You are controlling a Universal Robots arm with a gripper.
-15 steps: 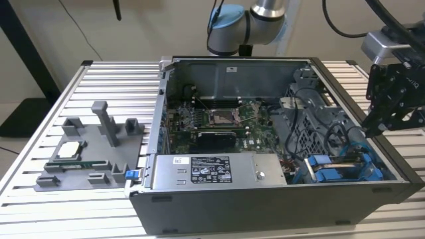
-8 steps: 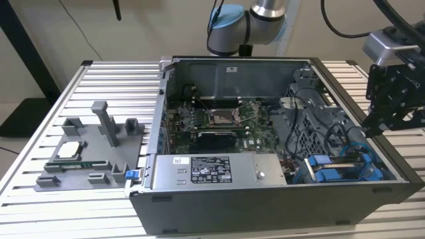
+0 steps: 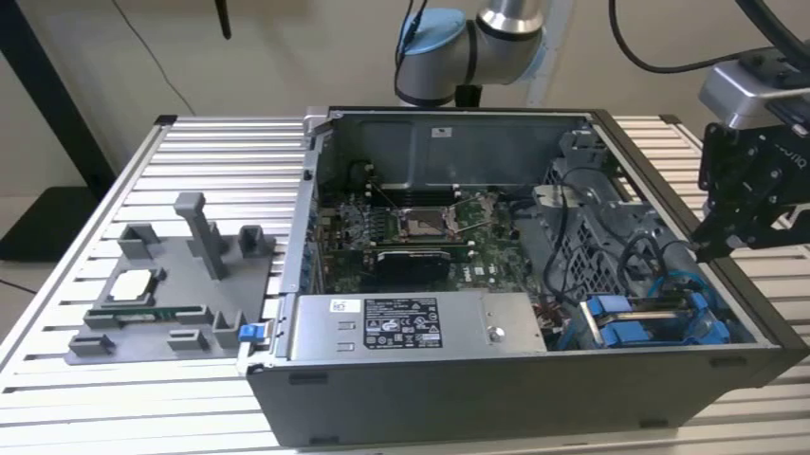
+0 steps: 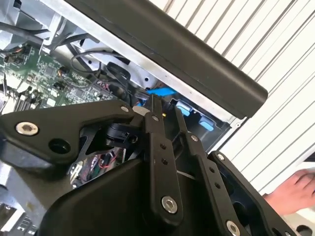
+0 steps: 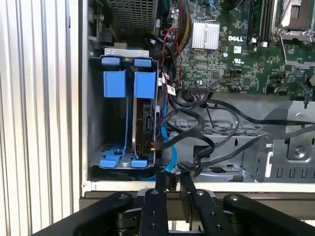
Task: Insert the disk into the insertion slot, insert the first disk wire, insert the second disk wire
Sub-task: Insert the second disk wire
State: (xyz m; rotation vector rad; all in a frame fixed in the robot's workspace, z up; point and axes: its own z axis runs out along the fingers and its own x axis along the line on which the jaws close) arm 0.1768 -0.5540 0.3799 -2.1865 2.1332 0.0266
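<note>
The disk (image 5: 143, 129) stands edge-on in its blue frame inside the insertion slot (image 5: 96, 118), a grey metal bay at the case's corner (image 3: 646, 320). A thin blue disk wire (image 5: 164, 147) curves from beside the disk down to my gripper (image 5: 172, 184). The gripper hangs at the case wall next to the bay (image 3: 699, 248). Its fingers (image 5: 160, 189) stand close together, letting go of the dark end of that wire. A black wire (image 5: 197, 157) loops next to it. In the second wrist view the gripper (image 4: 166, 110) points at the bay's blue parts (image 4: 160, 92).
The motherboard (image 3: 418, 227) and the grey power supply box (image 3: 405, 324) lie inside the open case. A grey fixture plate with small parts (image 3: 165, 284) sits at the exterior view's left. A person's hand (image 4: 291, 192) rests on the slatted table (image 4: 275, 59) outside the case.
</note>
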